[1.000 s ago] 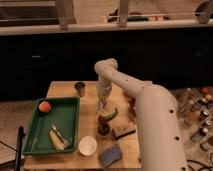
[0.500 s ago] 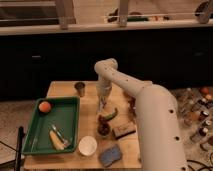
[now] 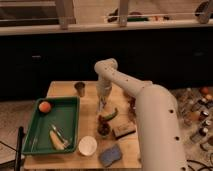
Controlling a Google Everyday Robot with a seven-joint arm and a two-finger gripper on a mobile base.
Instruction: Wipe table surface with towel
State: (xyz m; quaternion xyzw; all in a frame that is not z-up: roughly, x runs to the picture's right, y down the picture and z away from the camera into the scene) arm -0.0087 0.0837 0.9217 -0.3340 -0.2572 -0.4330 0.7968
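The light tan wooden table surface [image 3: 64,90] fills the middle of the camera view. My gripper [image 3: 101,106] points down over the middle of the table, just left of a green curved item [image 3: 111,115]. A blue folded pad [image 3: 110,155], either a towel or a sponge, lies near the table's front edge, well away from the gripper. My white arm [image 3: 150,115] reaches in from the right and covers the table's right side.
A green tray [image 3: 35,135] on the table's left holds an orange ball [image 3: 45,106] and a banana [image 3: 56,140]. A metal cup [image 3: 80,88] stands at the back. A white bowl [image 3: 87,145], a dark small object [image 3: 103,129] and a brown block [image 3: 123,131] sit toward the front.
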